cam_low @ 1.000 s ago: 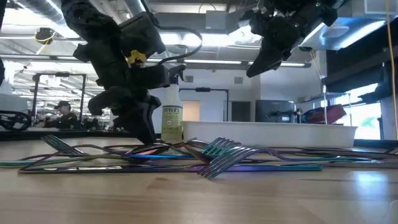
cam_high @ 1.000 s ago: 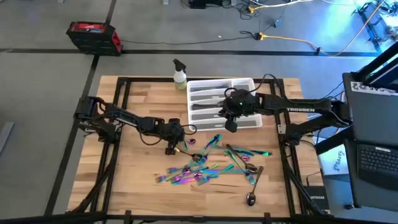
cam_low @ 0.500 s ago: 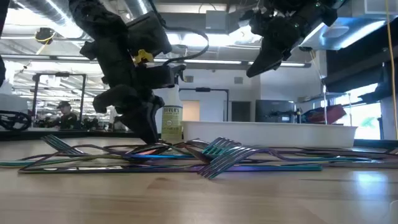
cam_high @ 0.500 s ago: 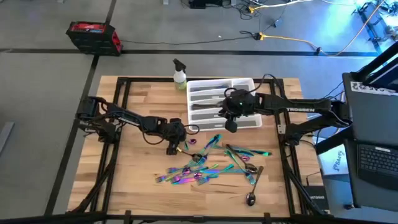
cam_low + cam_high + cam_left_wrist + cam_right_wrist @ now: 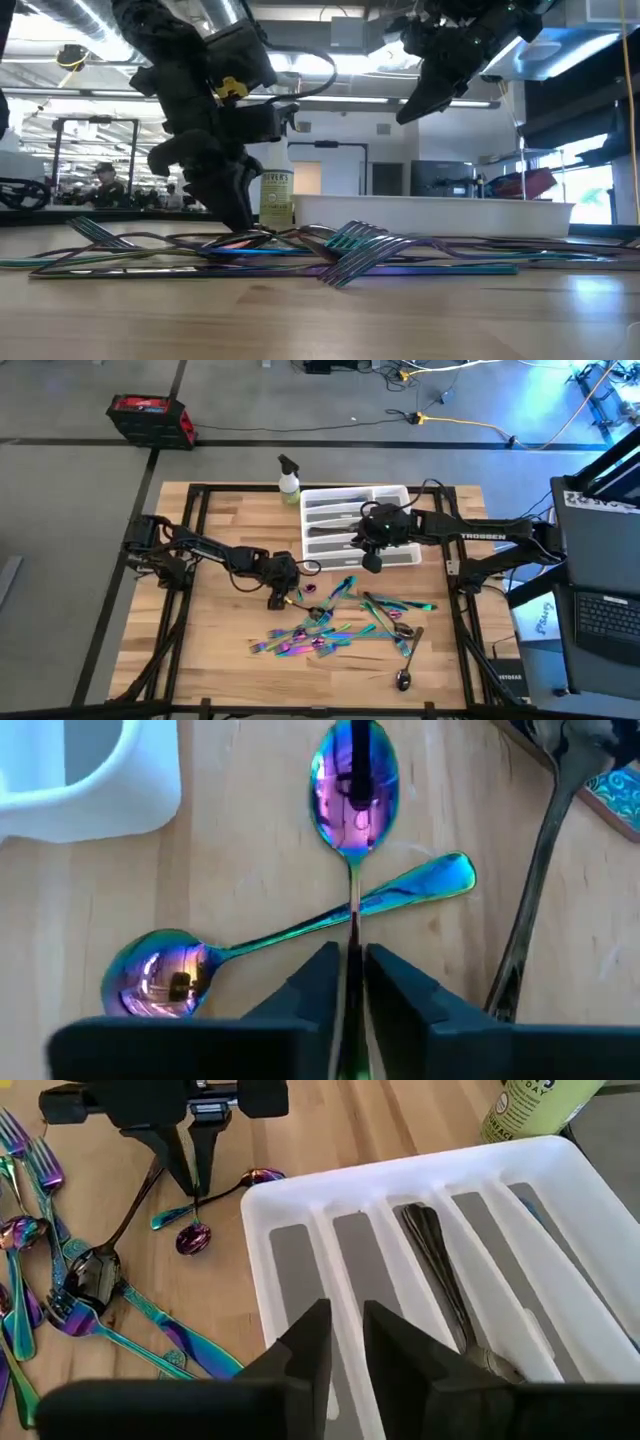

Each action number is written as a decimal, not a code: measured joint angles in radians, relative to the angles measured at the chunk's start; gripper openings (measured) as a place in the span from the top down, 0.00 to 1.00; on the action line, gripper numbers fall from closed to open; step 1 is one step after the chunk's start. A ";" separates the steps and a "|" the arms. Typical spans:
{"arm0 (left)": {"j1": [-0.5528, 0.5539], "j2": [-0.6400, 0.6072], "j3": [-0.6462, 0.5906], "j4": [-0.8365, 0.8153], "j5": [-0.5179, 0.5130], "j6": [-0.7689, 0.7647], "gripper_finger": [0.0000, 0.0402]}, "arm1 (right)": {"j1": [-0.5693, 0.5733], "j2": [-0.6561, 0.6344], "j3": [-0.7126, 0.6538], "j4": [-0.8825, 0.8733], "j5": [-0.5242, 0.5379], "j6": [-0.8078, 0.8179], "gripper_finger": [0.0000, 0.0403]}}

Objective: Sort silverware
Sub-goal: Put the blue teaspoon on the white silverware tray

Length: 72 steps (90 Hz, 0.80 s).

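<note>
The white slotted tray [image 5: 440, 1270] under the right gripper [image 5: 342, 1338] holds a dull grey utensil [image 5: 445, 1295] in one slot; that gripper hovers, fingers narrow, holding nothing. The left gripper [image 5: 350, 982], down at the table, pinches the thin handle of a glossy rainbow spoon [image 5: 352, 795], which crosses another spoon [image 5: 165, 972] beneath. More silverware [image 5: 340, 628] lies scattered beyond it.

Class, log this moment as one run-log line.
left gripper: shut on spoon handle | right gripper: empty, above tray | silverware pile: unsorted
</note>
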 joint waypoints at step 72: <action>0.000 -0.002 0.000 0.089 -0.046 -0.114 0.71 | 0.000 0.000 0.000 0.002 0.010 -0.001 0.88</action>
